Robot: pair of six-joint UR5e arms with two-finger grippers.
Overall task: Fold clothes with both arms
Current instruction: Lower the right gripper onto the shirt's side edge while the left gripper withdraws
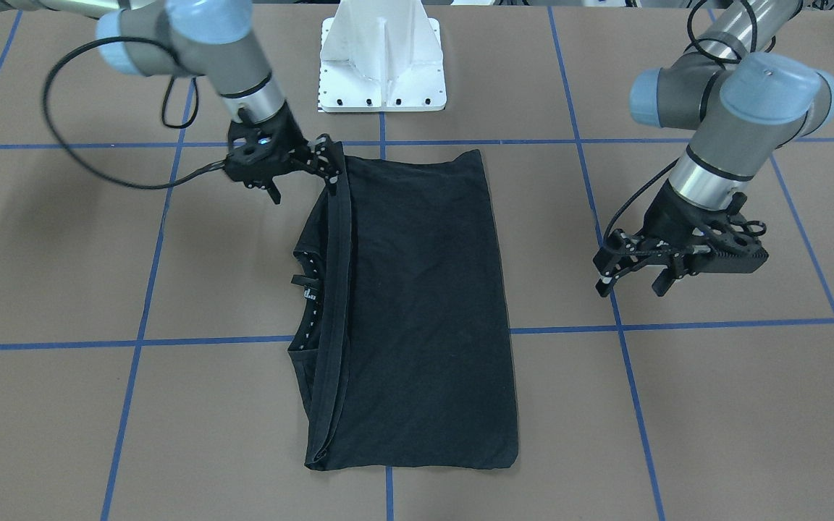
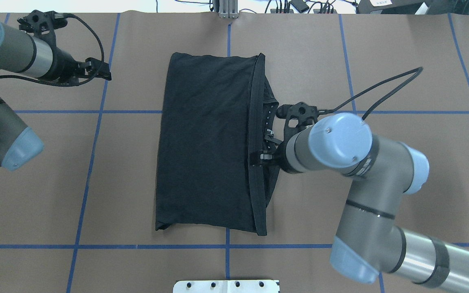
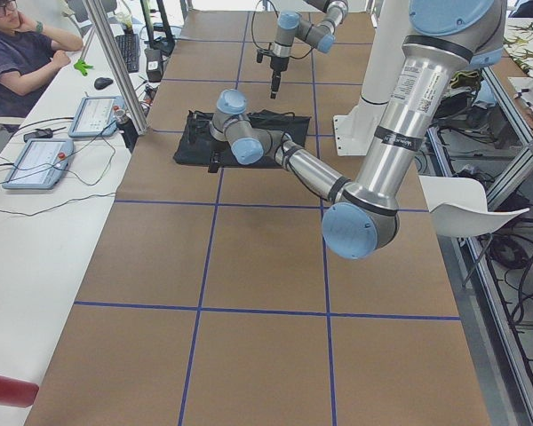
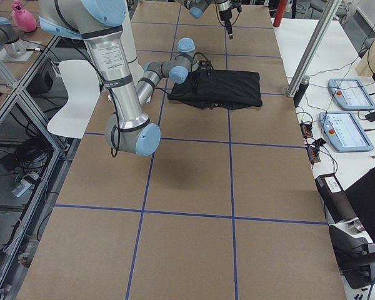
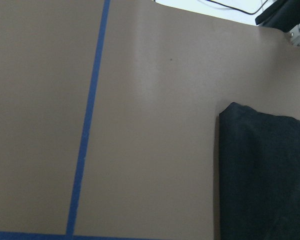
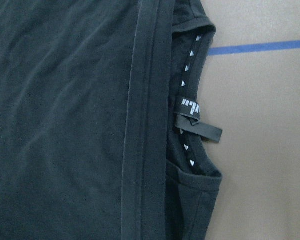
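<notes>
Black T-shirt [image 1: 424, 289], folded flat: we judge it light, limp, grippy. Front view: right fingers [image 1: 330, 168] spread, empty, at its 11 o'clock corner; left fingers [image 1: 609, 264] likewise, 3 o'clock. Pinch hem [image 1: 342, 289] corners.

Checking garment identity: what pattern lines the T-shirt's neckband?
The neckband shows small white triangles on black; clearest in the right wrist view.

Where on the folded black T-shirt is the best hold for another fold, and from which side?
Probably the thick hem band of the black T-shirt, taken from the robot's right, where the right hand hovers. That band is a free, layered edge; the opposite edge looks like a closed, flat fold.
</notes>
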